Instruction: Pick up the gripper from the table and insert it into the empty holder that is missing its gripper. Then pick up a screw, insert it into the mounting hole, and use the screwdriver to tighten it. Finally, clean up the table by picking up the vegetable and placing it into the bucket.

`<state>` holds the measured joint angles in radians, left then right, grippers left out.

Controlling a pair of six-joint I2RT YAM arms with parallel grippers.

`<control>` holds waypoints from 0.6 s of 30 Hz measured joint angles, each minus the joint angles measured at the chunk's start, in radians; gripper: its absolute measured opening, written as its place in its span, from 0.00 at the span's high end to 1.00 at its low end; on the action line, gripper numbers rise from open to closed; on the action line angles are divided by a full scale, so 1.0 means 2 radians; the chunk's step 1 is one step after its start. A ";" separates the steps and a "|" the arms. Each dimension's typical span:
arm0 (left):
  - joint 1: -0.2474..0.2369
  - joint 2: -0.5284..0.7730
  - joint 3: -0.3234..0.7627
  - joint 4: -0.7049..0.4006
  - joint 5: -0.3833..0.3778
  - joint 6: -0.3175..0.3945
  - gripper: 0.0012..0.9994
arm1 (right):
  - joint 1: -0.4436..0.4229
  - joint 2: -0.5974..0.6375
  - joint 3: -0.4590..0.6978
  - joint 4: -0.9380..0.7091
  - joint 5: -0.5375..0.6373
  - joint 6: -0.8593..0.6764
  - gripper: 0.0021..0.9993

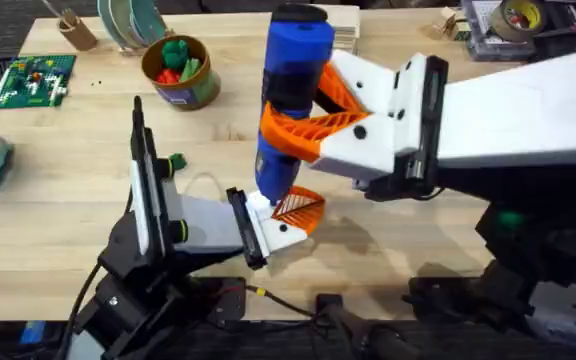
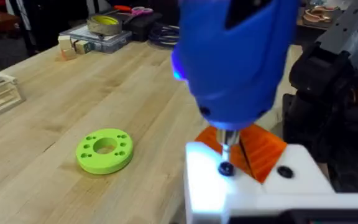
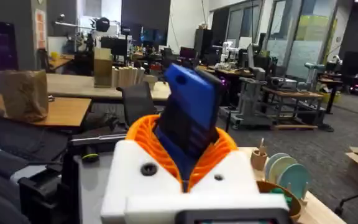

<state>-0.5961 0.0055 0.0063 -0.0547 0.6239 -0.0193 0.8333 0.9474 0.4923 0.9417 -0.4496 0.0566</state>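
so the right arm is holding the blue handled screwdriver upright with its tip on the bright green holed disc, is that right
Not quite. The right gripper does hold the blue-handled screwdriver upright, but its tip sits on a dark screw in the white 3D-printed holder. The left wrist view shows the bright green holed disc lying apart on the wooden table.

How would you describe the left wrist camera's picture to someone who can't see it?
A blue-handled screwdriver stands upright, its metal tip on a dark screw in a white holder that carries an orange gripper finger. To one side, a bright green holed disc lies on the light wooden table.
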 joint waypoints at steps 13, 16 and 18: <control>0.000 0.000 0.000 0.000 0.000 0.000 1.00 | 0.000 0.001 0.000 -0.015 0.000 0.000 0.97; 0.000 0.000 0.000 0.000 0.000 0.000 1.00 | 0.000 0.005 0.000 -0.015 0.000 0.002 0.97; 0.000 0.000 0.000 0.000 0.000 -0.002 1.00 | 0.000 0.009 0.000 -0.013 0.000 0.002 0.97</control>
<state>-0.5961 0.0055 0.0063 -0.0555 0.6235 -0.0236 0.8330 0.9651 0.4923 0.9148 -0.4492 0.0601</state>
